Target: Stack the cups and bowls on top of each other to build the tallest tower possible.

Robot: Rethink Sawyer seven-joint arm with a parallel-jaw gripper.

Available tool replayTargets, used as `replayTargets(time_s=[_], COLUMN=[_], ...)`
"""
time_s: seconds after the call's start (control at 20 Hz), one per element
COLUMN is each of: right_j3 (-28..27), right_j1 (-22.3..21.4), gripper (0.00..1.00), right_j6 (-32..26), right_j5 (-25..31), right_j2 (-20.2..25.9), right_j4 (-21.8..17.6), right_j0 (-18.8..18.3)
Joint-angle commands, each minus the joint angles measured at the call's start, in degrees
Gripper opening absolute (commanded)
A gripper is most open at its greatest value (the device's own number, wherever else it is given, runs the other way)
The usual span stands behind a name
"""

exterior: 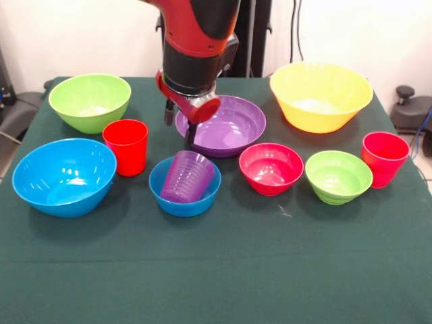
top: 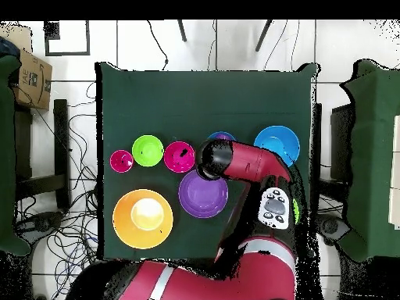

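Right above the near-left rim of the large purple bowl [exterior: 229,125] the gripper [exterior: 181,125] is hanging, and honestly I can't tell how its fingers are sitting since the dark tips are mostly lost against the arm and the bowl, so no call on wide or narrow. Nothing is showing in its grasp as far as I can see. Just in front of it the translucent purple cup [exterior: 187,177] is lying tilted inside the small blue bowl [exterior: 184,197], so that's the only bit of stacking going on. Moving outward in the front view, a red cup [exterior: 125,146] is standing upright just left of that pair, touching nothing I can make out, with the large blue bowl [exterior: 64,175] sitting beside it and the large lime green bowl [exterior: 90,101] sitting behind. Off to the right, the small red-pink bowl [exterior: 271,168] and the small lime green bowl [exterior: 338,176] are lining up in a row, with the second red cup [exterior: 384,158] standing at the far right end. The big yellow bowl [exterior: 320,94] is resting at the back right. Everything is sitting on the dark green tablecloth [exterior: 216,270]. From overhead the red arm [top: 250,162] is reaching across and covering most of the blue bowl stack.
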Motion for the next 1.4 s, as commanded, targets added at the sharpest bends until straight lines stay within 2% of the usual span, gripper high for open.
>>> replayTargets(time_s=[0.05, 0.7, 1.15, 1.25, 1.4], right_j3=[0.63, 0.27, -0.08, 0.67, 1.81], right_j1=[1.67, 4.32, 6.01, 5.55, 5.0], gripper=[1.0, 1.0, 1.0, 1.0, 1.0], right_j6=[1.0, 5.01, 4.9, 4.84, 5.36], right_j5=[-4.07, -9.27, -12.31, -14.69, -21.98], right_j2=[6.32, 3.29, 1.8, 2.38, 3.14], right_j4=[-1.68, -1.75, -1.5, -1.31, -1.98], right_j0=[1.68, 5.45, 6.55, 5.95, 4.99])
